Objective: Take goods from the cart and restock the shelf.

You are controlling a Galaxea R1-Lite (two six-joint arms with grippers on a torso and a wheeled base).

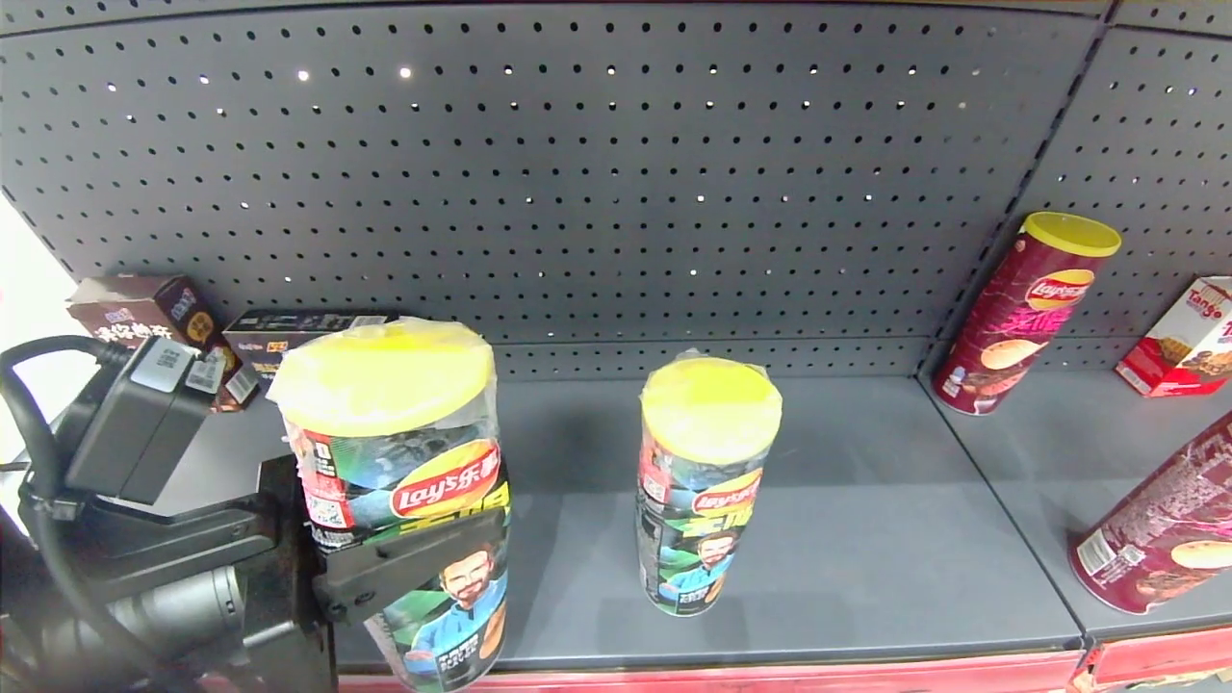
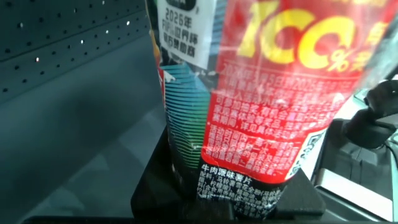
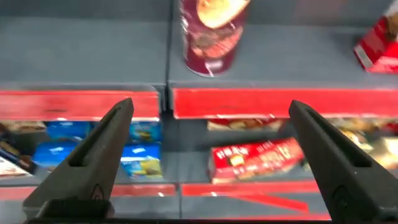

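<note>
My left gripper [image 1: 385, 553] is shut on a chips can [image 1: 399, 481] with a yellow lid and a green-and-blue label. It holds the can upright at the front left edge of the grey shelf [image 1: 866, 539]. In the left wrist view the can [image 2: 249, 112] stands close up between the jaws. A matching can [image 1: 703, 481] stands upright on the middle of the shelf, apart from the held one. My right gripper [image 3: 211, 106] is open with nothing between its fingers. It faces the shelf's red front edge [image 3: 280, 102], below a maroon can [image 3: 211, 34].
Two dark boxes [image 1: 144, 318] lie at the shelf's back left. In the right bay a maroon can [image 1: 1030, 313] stands near the perforated back panel, another [image 1: 1165, 529] stands near the front, and a red box [image 1: 1184, 342] sits behind. Lower shelves hold blue and red packs [image 3: 255, 158].
</note>
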